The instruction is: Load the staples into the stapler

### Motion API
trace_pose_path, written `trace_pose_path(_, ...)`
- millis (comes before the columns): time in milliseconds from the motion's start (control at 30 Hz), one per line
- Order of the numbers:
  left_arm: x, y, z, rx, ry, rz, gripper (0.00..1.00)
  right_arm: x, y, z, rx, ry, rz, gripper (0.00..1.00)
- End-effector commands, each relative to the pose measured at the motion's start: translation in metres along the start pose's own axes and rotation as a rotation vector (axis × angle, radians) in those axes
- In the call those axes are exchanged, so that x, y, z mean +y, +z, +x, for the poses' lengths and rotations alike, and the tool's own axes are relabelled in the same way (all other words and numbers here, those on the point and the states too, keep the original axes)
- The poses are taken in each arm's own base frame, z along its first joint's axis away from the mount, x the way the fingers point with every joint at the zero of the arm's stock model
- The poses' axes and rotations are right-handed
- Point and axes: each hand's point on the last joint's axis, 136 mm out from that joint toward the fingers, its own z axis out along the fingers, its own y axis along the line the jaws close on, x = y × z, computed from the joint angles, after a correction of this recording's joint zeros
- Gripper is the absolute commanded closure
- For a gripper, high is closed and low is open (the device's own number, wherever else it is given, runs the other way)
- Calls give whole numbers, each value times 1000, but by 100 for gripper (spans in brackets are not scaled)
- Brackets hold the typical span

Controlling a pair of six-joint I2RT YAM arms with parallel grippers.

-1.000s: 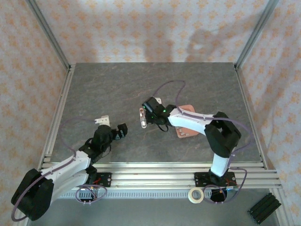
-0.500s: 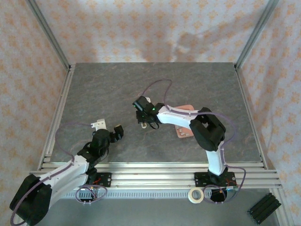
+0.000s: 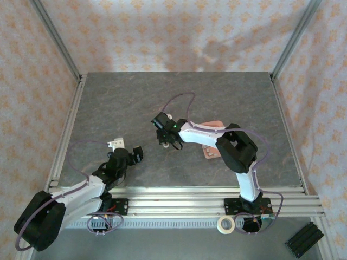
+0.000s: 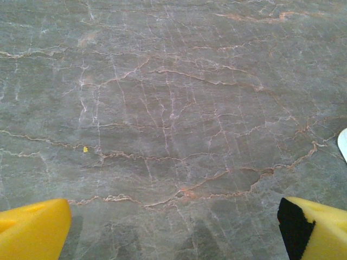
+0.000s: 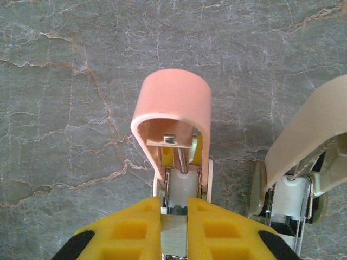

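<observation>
A salmon-pink mini stapler (image 5: 172,103) lies on the grey stone table with its lid swung up, so the white pusher and spring in its channel show. My right gripper (image 5: 174,208) is shut on a silvery strip of staples (image 5: 174,234), held at the near end of that channel. From above, the right gripper (image 3: 164,138) hangs low over the table left of the salmon-pink tray (image 3: 210,152), and the arm covers much of the tray. My left gripper (image 3: 128,151) is open near the front left, its yellow fingertips (image 4: 32,227) wide apart over bare table.
A second, beige mini stapler (image 5: 306,157) lies open just right of the pink one. Metal rails run along the table's near edge (image 3: 179,192). A roll of tape (image 3: 225,224) and a black block (image 3: 303,239) sit off the table in front.
The right gripper has swung left, away from the tray, and now sits over the spot where the stapler showed. The left arm has drawn back slightly toward the near edge.
</observation>
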Motion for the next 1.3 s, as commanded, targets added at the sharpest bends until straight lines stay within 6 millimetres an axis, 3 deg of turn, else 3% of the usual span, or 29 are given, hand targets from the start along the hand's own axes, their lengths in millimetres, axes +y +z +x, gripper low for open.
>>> trace_pose_path(0, -6, -1, -17, -53, 1, 8, 2, -7, -1, 6, 11, -11, 39, 85)
trace_pose_path(500, -8, -3, -20, -58, 1, 13, 2, -15, -2, 22, 26, -9, 65, 86)
trace_pose_path(900, -10, -3, -22, -57, -1, 20, 2, -5, -30, -3, -87, -29, 7, 86)
trace_pose_path(1267, -12, -4, -24, -58, -3, 27, 2, -12, -20, 2, -66, -59, 36, 86)
